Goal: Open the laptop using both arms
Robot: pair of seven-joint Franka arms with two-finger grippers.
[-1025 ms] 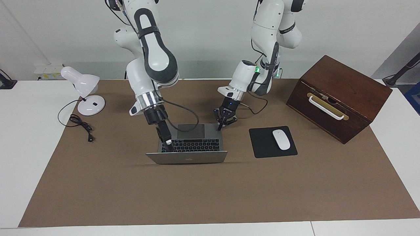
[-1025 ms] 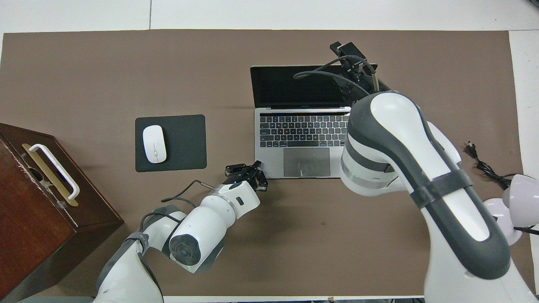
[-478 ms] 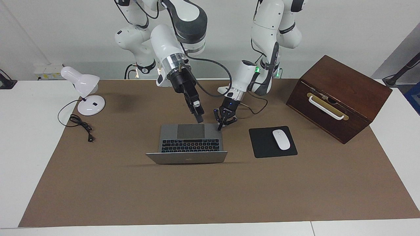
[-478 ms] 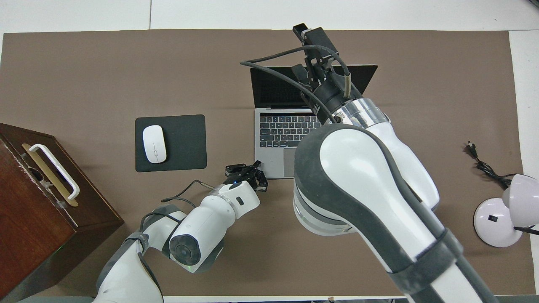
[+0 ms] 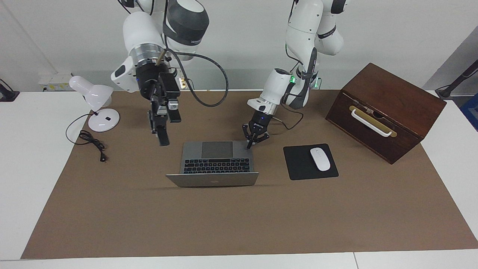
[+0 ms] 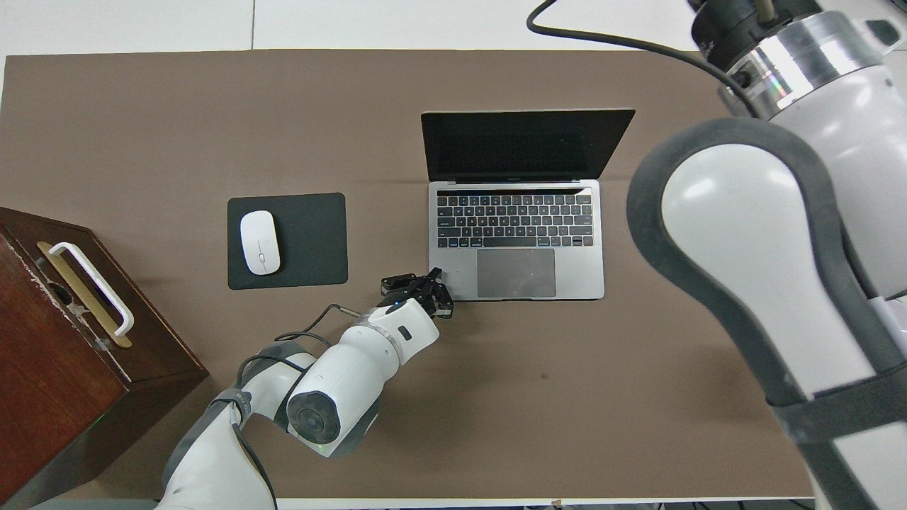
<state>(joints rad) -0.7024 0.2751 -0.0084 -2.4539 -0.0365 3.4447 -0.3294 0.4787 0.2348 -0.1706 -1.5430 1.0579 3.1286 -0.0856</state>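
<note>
Brown mat holds my open laptop: thin, stiff, slippery; closed left gripper pins its corner; right gripper, fingers unclear, beside it.

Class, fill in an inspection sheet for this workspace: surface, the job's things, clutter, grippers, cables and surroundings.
Surface: white table under a brown mat.
Job's things: laptop open, screen dark.
Clutter: mouse on mouse pad; wooden box; lamp.
Grippers: left gripper shut, tips at the laptop's base corner; right gripper raised over the mat, beside the laptop.
Cables: lamp cord on the mat.
Surroundings: white wall.
</note>
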